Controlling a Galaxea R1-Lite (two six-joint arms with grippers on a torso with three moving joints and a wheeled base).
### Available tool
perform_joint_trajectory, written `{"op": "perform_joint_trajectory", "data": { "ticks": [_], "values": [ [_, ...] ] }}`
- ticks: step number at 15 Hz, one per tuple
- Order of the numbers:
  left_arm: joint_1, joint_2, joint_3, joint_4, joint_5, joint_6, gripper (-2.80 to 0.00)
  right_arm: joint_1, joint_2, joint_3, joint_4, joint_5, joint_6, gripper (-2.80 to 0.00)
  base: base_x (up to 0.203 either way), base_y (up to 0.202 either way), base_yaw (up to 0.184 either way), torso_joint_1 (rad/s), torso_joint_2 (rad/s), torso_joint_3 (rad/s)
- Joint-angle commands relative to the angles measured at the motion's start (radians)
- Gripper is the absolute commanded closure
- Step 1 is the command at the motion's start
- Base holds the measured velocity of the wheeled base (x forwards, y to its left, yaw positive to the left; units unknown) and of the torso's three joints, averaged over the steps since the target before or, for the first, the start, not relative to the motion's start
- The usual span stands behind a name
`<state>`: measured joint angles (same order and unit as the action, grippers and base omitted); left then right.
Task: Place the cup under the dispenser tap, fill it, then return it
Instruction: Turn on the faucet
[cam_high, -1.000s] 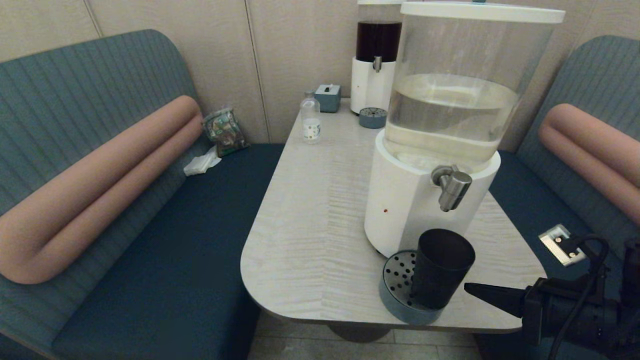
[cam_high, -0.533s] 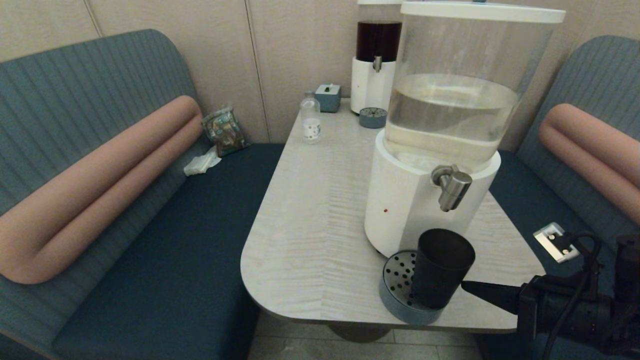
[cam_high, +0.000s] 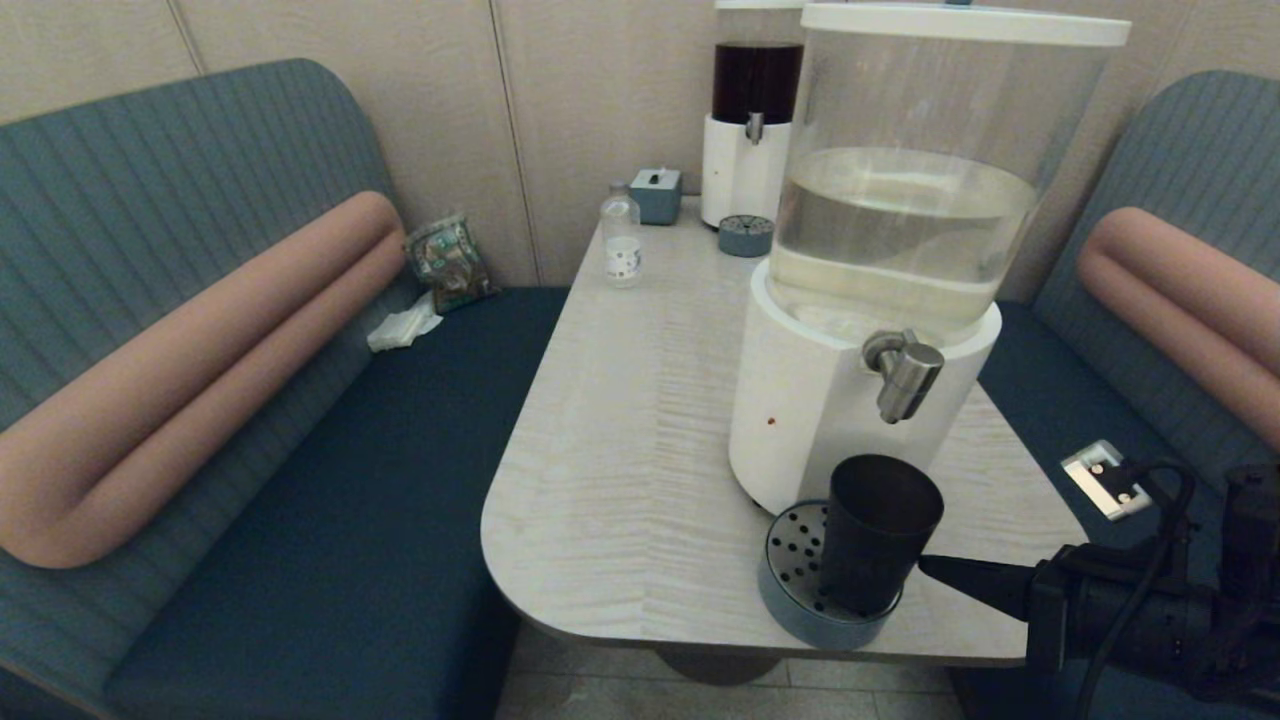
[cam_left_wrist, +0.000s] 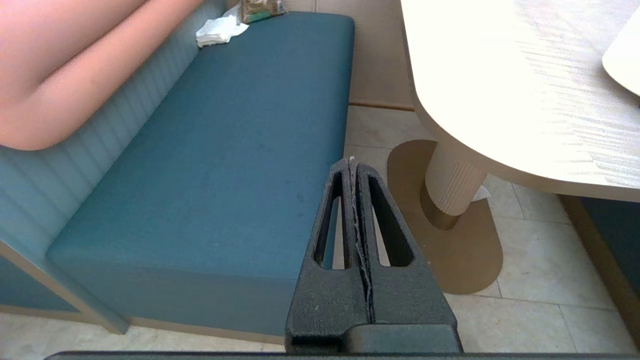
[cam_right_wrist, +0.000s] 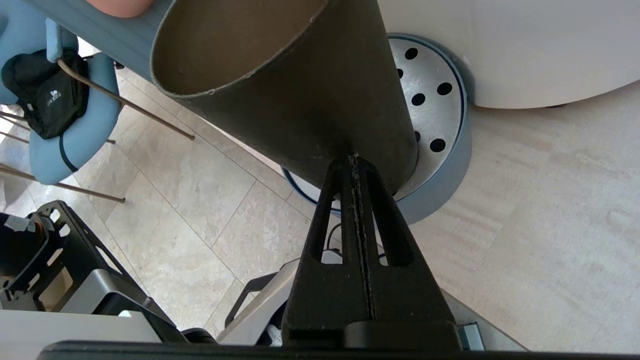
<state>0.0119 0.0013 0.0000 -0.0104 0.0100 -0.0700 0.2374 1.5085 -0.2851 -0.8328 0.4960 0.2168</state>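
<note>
The dark tapered cup (cam_high: 880, 530) stands on the round perforated drip tray (cam_high: 795, 552) at the table's front edge, below and slightly in front of the silver dispenser tap (cam_high: 905, 375). My right gripper (cam_high: 925, 566) comes in from the right, shut and empty, its tip against the cup's lower side. In the right wrist view the gripper (cam_right_wrist: 354, 158) meets the cup (cam_right_wrist: 300, 85) wall, with the tray (cam_right_wrist: 445, 155) behind it. My left gripper (cam_left_wrist: 350, 163) hangs shut and empty beside the bench.
The big clear-tank dispenser (cam_high: 900, 200) on its white base fills the table's right half. At the far end stand a dark-liquid dispenser (cam_high: 755, 100), a small clear bottle (cam_high: 621, 240) and a tissue box (cam_high: 656, 193). Blue benches flank the table (cam_high: 620, 430).
My right gripper has moved left until its tip meets the cup. The cup has shifted slightly left on the drip tray.
</note>
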Motion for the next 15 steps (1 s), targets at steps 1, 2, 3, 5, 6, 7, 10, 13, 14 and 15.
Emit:
{"op": "perform_joint_trajectory", "data": {
  "ticks": [1,2,3,5,6,7,10,13,14,15],
  "values": [
    [0.000,0.000,0.000,0.000,0.001,-0.001,0.00,0.000,0.009,0.000,-0.005,0.004,0.001,0.00,0.000,0.000,0.000,0.000,0.00,0.000],
    [0.000,0.000,0.000,0.000,0.001,-0.001,0.00,0.000,0.012,0.000,-0.006,0.004,0.001,0.00,0.000,0.000,0.000,0.000,0.00,0.000],
    [0.000,0.000,0.000,0.000,0.001,-0.001,0.00,0.000,0.019,0.001,-0.010,0.004,0.001,0.00,0.000,0.000,0.000,0.000,0.00,0.000],
    [0.000,0.000,0.000,0.000,0.001,-0.001,0.00,0.000,0.027,0.003,-0.026,0.003,0.001,0.00,0.000,0.000,0.000,0.000,0.00,0.000],
    [0.000,0.000,0.000,0.000,0.001,-0.001,0.00,0.000,0.029,0.003,-0.026,0.003,0.001,0.00,0.000,0.000,0.000,0.000,0.00,0.000],
    [0.000,0.000,0.000,0.000,0.001,-0.001,0.00,0.000,0.031,0.001,-0.026,0.004,0.003,0.00,0.000,0.000,0.000,0.000,0.00,0.000],
    [0.000,0.000,0.000,0.000,0.001,-0.001,0.00,0.000,0.041,0.001,-0.028,0.004,0.001,0.00,0.000,0.000,0.000,0.000,0.00,0.000],
    [0.000,0.000,0.000,0.000,0.001,-0.001,0.00,0.002,0.051,0.001,-0.050,0.004,0.003,0.00,0.000,0.000,0.000,0.000,0.00,0.000],
    [0.000,0.000,0.000,0.000,0.001,-0.001,0.00,0.002,0.052,0.000,-0.052,0.004,0.003,0.00,0.000,0.000,0.000,0.000,0.00,0.000],
    [0.000,0.000,0.000,0.000,0.001,-0.001,0.00,0.005,0.052,0.000,-0.054,0.004,0.003,0.00,0.000,0.000,0.000,0.000,0.00,0.000]
  ]
}}
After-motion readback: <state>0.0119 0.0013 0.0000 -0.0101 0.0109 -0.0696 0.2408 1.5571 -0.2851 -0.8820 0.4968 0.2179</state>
